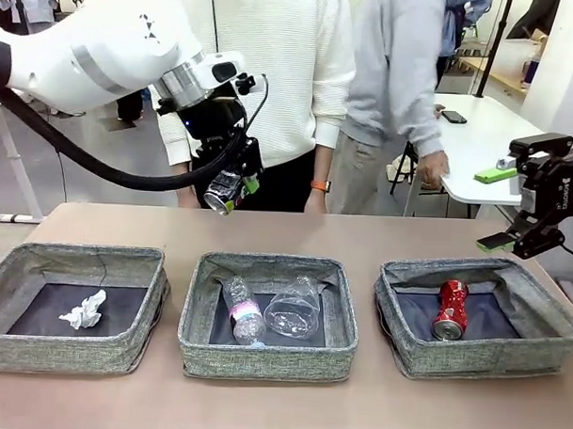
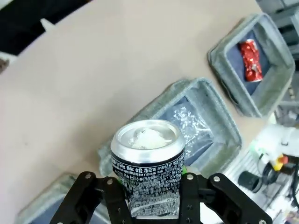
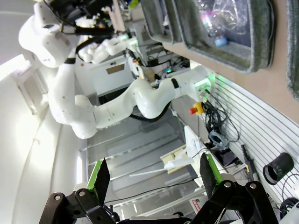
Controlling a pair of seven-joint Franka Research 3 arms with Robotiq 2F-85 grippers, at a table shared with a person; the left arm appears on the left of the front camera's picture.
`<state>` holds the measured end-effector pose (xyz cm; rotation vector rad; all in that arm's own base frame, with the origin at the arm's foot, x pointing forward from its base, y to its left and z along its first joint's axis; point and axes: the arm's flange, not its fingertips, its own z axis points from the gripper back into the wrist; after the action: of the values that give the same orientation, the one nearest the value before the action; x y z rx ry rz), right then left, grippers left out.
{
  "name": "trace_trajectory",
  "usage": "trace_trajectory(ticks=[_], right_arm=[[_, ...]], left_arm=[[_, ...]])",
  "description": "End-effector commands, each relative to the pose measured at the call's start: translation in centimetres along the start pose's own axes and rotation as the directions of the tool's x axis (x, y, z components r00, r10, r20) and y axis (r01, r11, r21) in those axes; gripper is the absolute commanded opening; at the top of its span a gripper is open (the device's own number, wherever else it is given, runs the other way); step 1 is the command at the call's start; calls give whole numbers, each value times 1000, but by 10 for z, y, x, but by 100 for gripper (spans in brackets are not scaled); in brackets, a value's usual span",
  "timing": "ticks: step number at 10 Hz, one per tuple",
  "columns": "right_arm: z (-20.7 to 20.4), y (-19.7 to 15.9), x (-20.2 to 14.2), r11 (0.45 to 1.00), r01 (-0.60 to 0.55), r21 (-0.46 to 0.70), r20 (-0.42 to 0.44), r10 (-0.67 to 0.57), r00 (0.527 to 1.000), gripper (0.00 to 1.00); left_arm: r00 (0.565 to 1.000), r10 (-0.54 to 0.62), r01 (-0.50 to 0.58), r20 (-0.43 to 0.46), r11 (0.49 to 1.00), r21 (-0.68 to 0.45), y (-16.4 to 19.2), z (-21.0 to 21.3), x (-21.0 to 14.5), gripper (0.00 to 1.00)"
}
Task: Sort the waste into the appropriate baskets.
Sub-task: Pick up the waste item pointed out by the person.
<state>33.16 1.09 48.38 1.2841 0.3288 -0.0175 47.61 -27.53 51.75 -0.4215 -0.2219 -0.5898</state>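
The left claw (image 2: 152, 196) is clamped on the dark blue can (image 2: 147, 161), raised above the counter (image 1: 361, 231) beyond the middle basket (image 1: 263, 350), clear for carrying to the crushed red can (image 1: 450, 310); the right claw (image 1: 511, 243) stands apart, unloaded.

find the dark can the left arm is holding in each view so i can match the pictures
Front view: the dark blue can hangs in the left end effector, above the table behind the middle basket.
Left wrist view: bottom centre, silver top facing the camera, clamped between the fingers.
Right wrist view: I can't find the can; that arm sits at the top left.
Shared landmark: the middle basket holding the clear bottles.
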Motion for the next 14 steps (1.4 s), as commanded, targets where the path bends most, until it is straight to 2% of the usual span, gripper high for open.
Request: trace_trajectory(ticks=[1,2,3,7,8,9,11,12,14], right_arm=[[-1,4,0,1000,-5,23,1,5,1000,100],[-1,4,0,1000,-5,23,1,5,1000,100],[-1,4,0,1000,-5,23,1,5,1000,100],[-1,4,0,1000,-5,23,1,5,1000,100],[-1,4,0,1000,-5,23,1,5,1000,100],[-1,4,0,1000,-5,23,1,5,1000,100],[-1,4,0,1000,-5,23,1,5,1000,100],[-1,4,0,1000,-5,23,1,5,1000,100],[-1,4,0,1000,-5,23,1,5,1000,100]], left_arm=[[996,75,-76,-53,997,-3,-10,-4,-18,0],[992,89,-93,-93,995,-36,-14,-6,-22,0],[999,51,-51,-16,999,2,-2,-3,-8,0],[999,51,-51,-16,999,2,-2,-3,-8,0],[997,72,-72,-27,997,-3,-5,-4,-9,21],[980,184,-185,-72,983,-4,-2,-7,-6,21],[967,255,-254,-21,966,41,-34,32,0,21],[959,283,-282,-31,959,35,-59,58,3,21],[929,343,-346,-137,938,8,-108,91,9,21]])
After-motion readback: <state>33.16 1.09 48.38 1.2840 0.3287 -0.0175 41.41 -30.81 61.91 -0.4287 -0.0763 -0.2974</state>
